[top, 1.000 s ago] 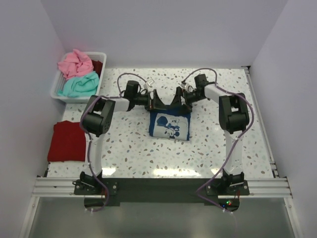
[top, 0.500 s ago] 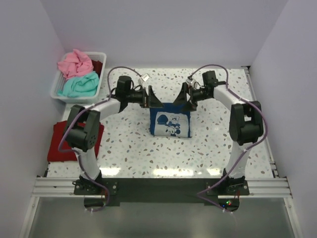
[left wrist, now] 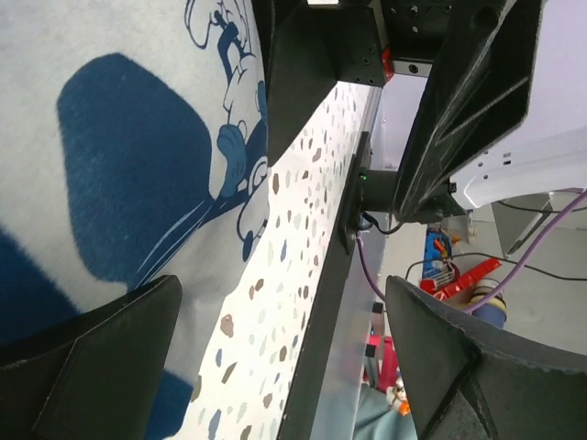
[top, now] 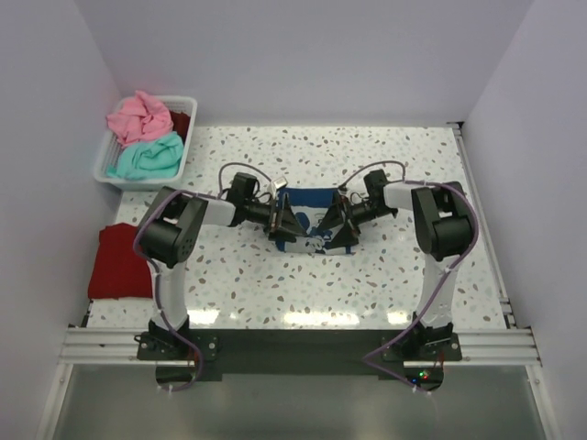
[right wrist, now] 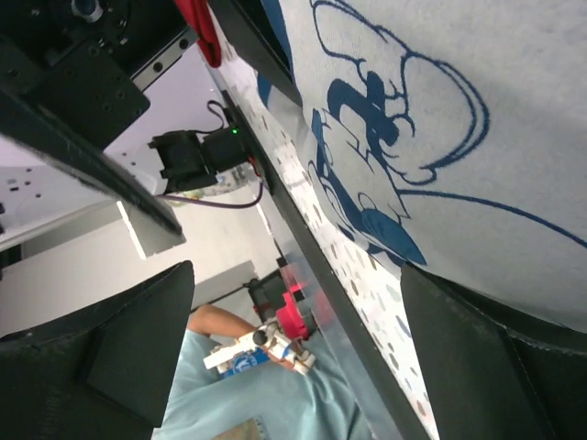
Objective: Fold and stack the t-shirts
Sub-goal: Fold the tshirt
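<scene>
The navy t-shirt [top: 310,198] with its white and light-blue print lies folded in the middle of the table. My left gripper [top: 285,224] sits low over its left side and my right gripper [top: 337,226] over its right side, both open and holding nothing. In the left wrist view the print [left wrist: 138,156] fills the left, and one fingertip [left wrist: 92,357] is over the cloth. The right wrist view shows the print [right wrist: 413,92] above the open gripper [right wrist: 293,357]. A folded dark red t-shirt [top: 122,261] lies at the table's left edge. Pink [top: 138,117] and teal [top: 147,158] t-shirts are bunched in the basket.
The white plastic basket [top: 101,161] stands at the back left corner, with a bit of dark red cloth [top: 182,123] at its right end. White walls close in the table on three sides. The black front rail [top: 303,339] runs along the near edge.
Both grippers have come down from the navy t-shirt's far edge toward me and now lie low over its middle. They stayed open. The other t-shirts have not moved.
</scene>
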{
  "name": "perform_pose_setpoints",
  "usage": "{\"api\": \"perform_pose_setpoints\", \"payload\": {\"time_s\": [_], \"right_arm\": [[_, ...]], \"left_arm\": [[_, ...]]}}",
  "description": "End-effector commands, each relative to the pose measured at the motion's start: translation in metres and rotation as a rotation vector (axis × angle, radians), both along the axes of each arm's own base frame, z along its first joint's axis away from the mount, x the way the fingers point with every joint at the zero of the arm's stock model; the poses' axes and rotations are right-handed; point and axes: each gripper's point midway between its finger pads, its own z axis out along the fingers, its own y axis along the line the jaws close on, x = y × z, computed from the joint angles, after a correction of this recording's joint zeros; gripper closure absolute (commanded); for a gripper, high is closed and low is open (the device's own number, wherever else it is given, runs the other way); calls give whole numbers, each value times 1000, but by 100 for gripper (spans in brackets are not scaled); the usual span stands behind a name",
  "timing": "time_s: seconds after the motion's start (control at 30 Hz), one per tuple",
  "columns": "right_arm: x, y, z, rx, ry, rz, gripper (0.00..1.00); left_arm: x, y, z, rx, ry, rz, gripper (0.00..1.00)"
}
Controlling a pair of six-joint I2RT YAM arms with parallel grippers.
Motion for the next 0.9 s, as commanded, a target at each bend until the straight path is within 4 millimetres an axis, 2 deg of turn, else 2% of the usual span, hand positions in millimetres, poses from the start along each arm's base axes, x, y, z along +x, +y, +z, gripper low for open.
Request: {"api": "perform_pose_setpoints", "payload": {"time_s": [0.0,0.03,0.07,0.13,0.17,0.23,0.3,0.33,0.37,0.43,0.47,0.5,0.53,0.57,0.6,0.63,0.7,0.73,0.77,0.8,0.83,0.87], "right_arm": [[-6,-32,-52,-149,59,-25,1],[-9,-33,-51,-144,70,-22,1],[-10,-32,-46,-135,66,-24,1],[-14,-30,-27,-113,27,-22,1],[-16,-27,-18,-94,8,-13,1],[-17,-24,13,-64,-64,6,1],[-3,-20,43,-32,-184,21,1],[5,-20,52,-28,-223,25,1],[28,-18,68,-38,-341,37,1],[51,-16,75,-55,-394,29,1],[69,-14,87,-54,-444,13,1],[83,-11,90,-48,-486,-1,1],[91,-8,81,-47,-473,-11,1],[101,-5,84,-45,-470,-34,1],[110,-3,79,-43,-481,-44,1],[116,-4,74,-50,-479,-50,1],[129,-3,54,-70,-469,-55,1],[135,-6,47,-82,-470,-62,1],[140,-7,31,-94,-456,-62,1],[145,-9,23,-105,-466,-66,1],[152,-15,13,-130,-471,-81,2],[155,-17,-1,-140,-454,-89,1]], "left_arm": [[8,30,-61,196,33,96,0],[7,32,-60,202,14,86,0],[9,31,-52,196,-17,80,0],[5,31,-39,184,-55,53,0],[5,29,-22,168,-110,41,0],[-4,28,-4,155,-164,-1,0],[9,25,32,121,-294,1,0],[17,22,47,109,-350,8,0],[37,17,66,101,-422,22,0],[57,10,73,97,-461,32,0],[73,4,86,81,-497,49,0],[81,0,88,74,-478,68,0],[90,-4,81,69,-468,78,0],[103,-10,90,47,-505,93,0],[110,-13,89,41,-478,114,0],[119,-16,77,37,-471,122,0],[134,-22,75,26,-460,147,0],[142,-23,59,34,-443,157,0],[152,-25,57,37,-453,179,0],[159,-24,52,38,-436,198,0],[165,-24,32,53,-407,211,0],[174,-22,26,66,-400,236,0]]}}
